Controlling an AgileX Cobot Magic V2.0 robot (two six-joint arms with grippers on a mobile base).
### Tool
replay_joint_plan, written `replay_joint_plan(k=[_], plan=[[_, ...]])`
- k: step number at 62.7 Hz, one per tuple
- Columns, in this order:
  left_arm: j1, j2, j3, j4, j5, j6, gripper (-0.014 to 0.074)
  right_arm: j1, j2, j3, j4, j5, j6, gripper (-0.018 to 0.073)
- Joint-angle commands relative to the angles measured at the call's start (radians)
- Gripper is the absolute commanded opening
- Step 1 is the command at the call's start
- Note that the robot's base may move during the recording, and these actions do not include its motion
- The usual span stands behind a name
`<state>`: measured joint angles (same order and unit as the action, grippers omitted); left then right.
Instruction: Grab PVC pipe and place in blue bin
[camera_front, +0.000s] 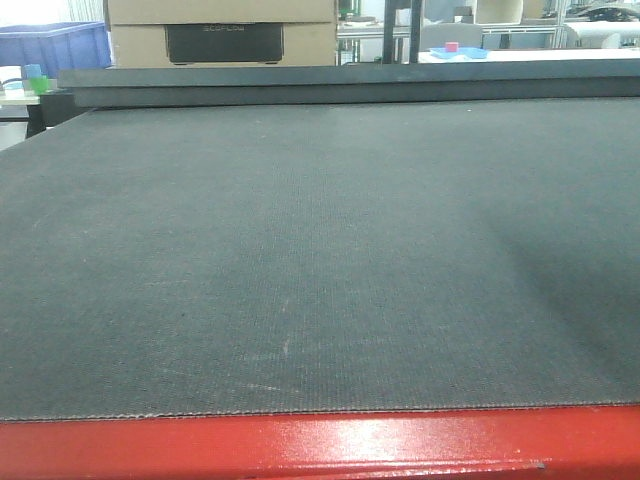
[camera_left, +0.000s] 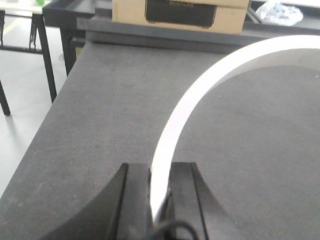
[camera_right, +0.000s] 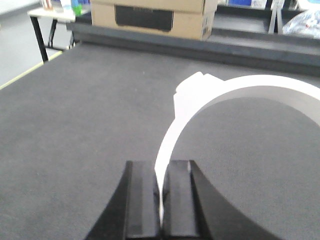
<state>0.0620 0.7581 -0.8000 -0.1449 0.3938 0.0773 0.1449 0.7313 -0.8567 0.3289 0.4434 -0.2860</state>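
Pipe (camera_left: 177, 120) wall, white and curved, sits clamped in the left gripper (camera_left: 159, 197), arching up ahead of it; right gripper (camera_right: 160, 192) pinches a second white arc (camera_right: 250, 85).

Cardboard box (camera_front: 220, 30) beyond far edge of grey mat (camera_front: 300, 250) (red rim (camera_front: 300, 445) nearest).

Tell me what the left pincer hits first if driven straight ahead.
Beyond the PVC pipe it grips, the left pincer faces bare grey mat; the first obstacle looks like the dark raised ledge, then the cardboard box on it. Depth is unclear.
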Motion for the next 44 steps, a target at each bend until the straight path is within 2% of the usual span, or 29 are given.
replay_joint_plan(k=[1, 21, 29, 36, 44], plan=[[-0.005, -0.073, 0.037, 0.0, 0.011, -0.003, -0.0111, 0.002, -0.037, 0.019, -0.001, -0.027, 0.016, -0.0154], [-0.005, -0.271, 0.154, 0.002, 0.055, -0.003, -0.0111, 0.002, -0.082, 0.095, -0.005, -0.074, 0.04, -0.0154], [-0.005, -0.322, 0.172, 0.029, 0.057, -0.003, -0.0111, -0.005, -0.11, 0.116, -0.051, -0.093, 0.04, -0.0154], [-0.005, -0.332, 0.189, 0.073, 0.057, -0.003, -0.0111, -0.053, -0.115, 0.121, -0.086, -0.101, 0.042, -0.0154], [-0.004, -0.332, 0.202, 0.087, 0.055, -0.003, -0.0111, -0.119, -0.115, 0.138, -0.129, -0.101, 0.042, -0.0154]])
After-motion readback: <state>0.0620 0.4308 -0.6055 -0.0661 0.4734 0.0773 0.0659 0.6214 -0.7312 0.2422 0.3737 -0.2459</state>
